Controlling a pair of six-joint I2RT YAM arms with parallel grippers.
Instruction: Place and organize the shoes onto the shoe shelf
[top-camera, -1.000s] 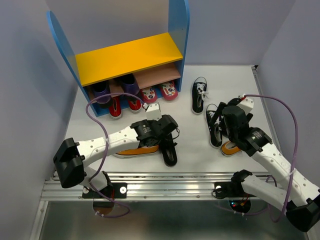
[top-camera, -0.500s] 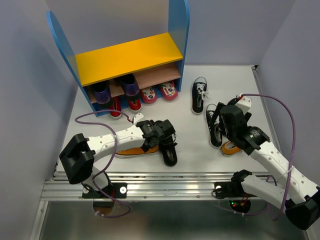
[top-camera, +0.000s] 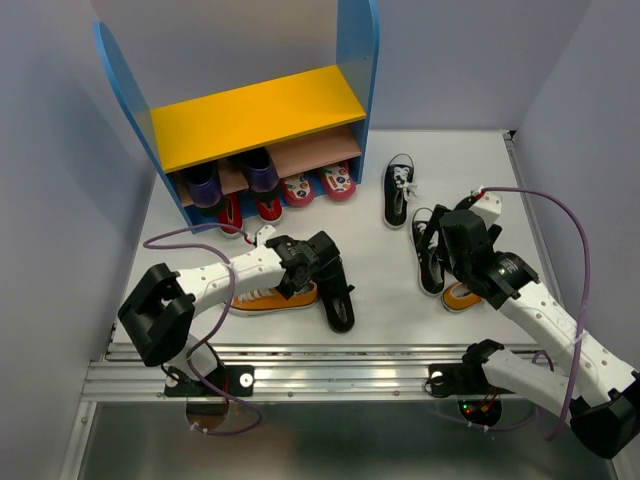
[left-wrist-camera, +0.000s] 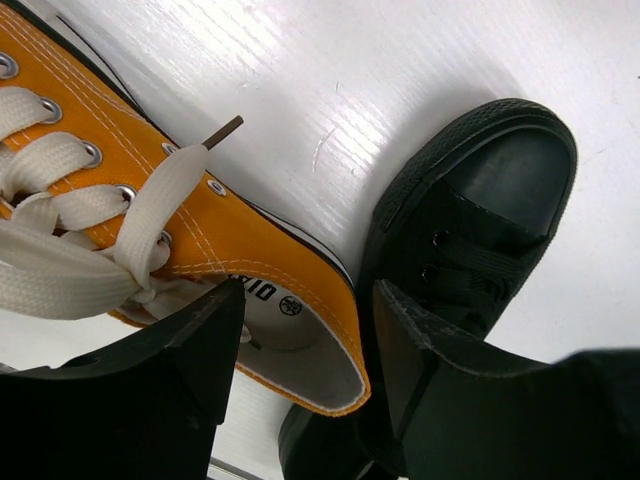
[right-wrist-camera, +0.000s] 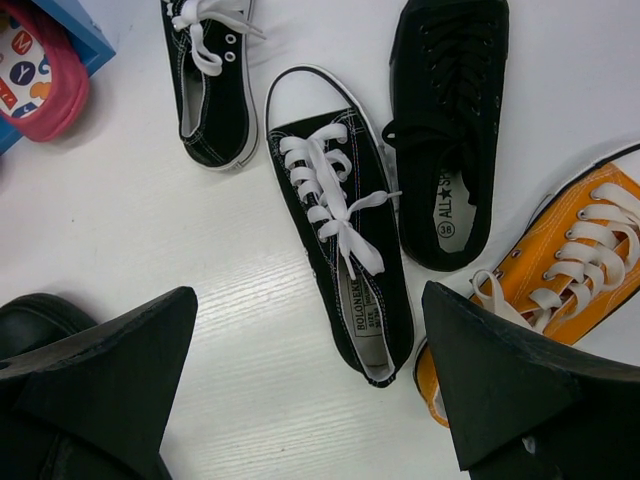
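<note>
The shoe shelf stands at the back left. An orange sneaker lies at front left beside an all-black shoe. My left gripper is open. In the left wrist view its jaws straddle the orange sneaker's heel wall, with the all-black shoe to the right. My right gripper is open above a black canvas sneaker. The right wrist view also shows the other canvas sneaker, an all-black shoe and the second orange sneaker.
Purple shoes and red patterned shoes sit at the shelf's lower level; one red shoe shows in the right wrist view. The far canvas sneaker lies right of the shelf. Grey walls close in both sides.
My left gripper has shifted a little left and down, turning onto the orange sneaker's heel. The right arm has barely moved.
</note>
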